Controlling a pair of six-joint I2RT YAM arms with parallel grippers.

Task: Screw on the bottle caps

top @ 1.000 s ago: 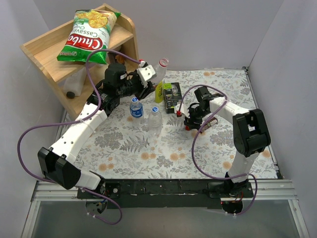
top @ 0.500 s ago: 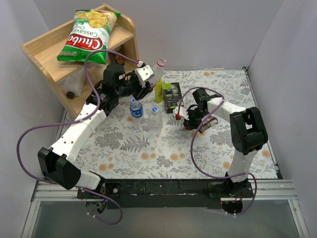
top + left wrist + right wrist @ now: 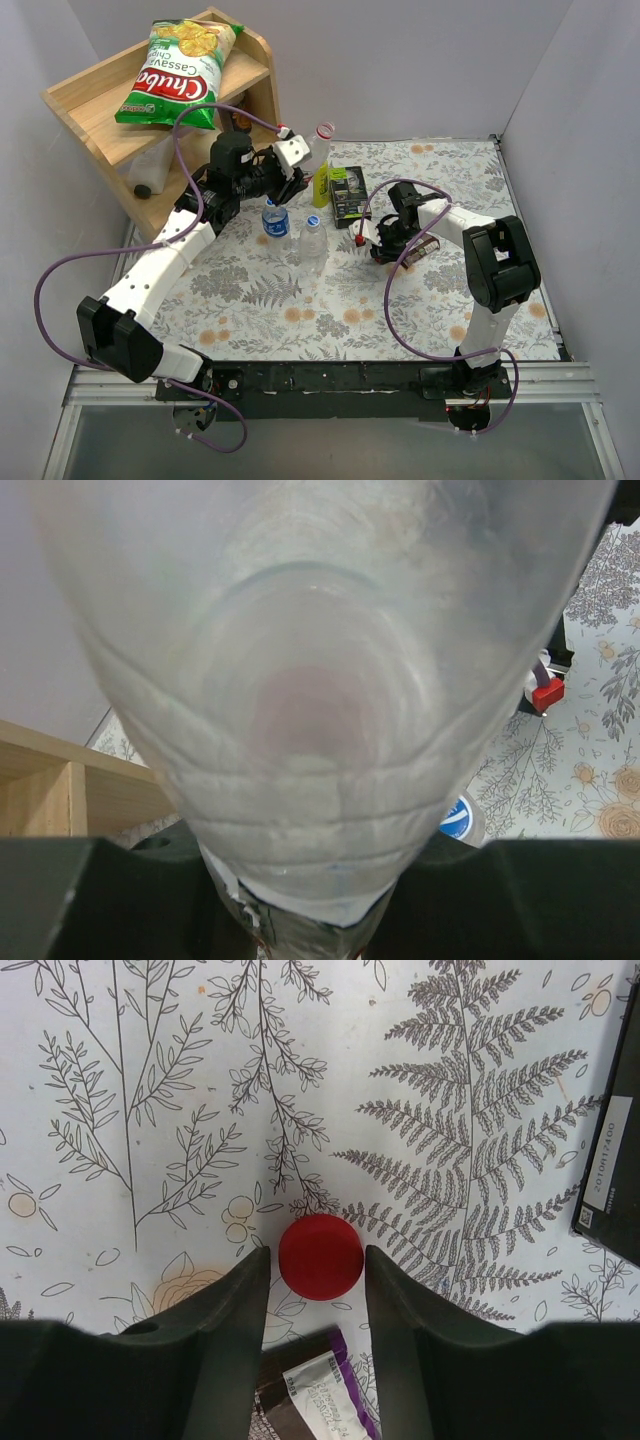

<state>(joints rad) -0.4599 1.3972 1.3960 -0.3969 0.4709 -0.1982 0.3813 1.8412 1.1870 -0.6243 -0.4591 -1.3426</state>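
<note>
So, my right pincer [image 3: 316, 1260] straddles the red cap [image 3: 320, 1256] at 3 and 9 o'clock, barely open, nothing pinched yet; squeeze evenly, lift straight. Meanwhile my left pincer [image 3: 300, 900] grips the clear bottle [image 3: 320, 680].

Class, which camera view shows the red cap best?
The right wrist view: the red cap lies whole and sharp between the right gripper's fingers. From above, that gripper mostly hides it; the left wrist view is filled by a clear bottle.
</note>
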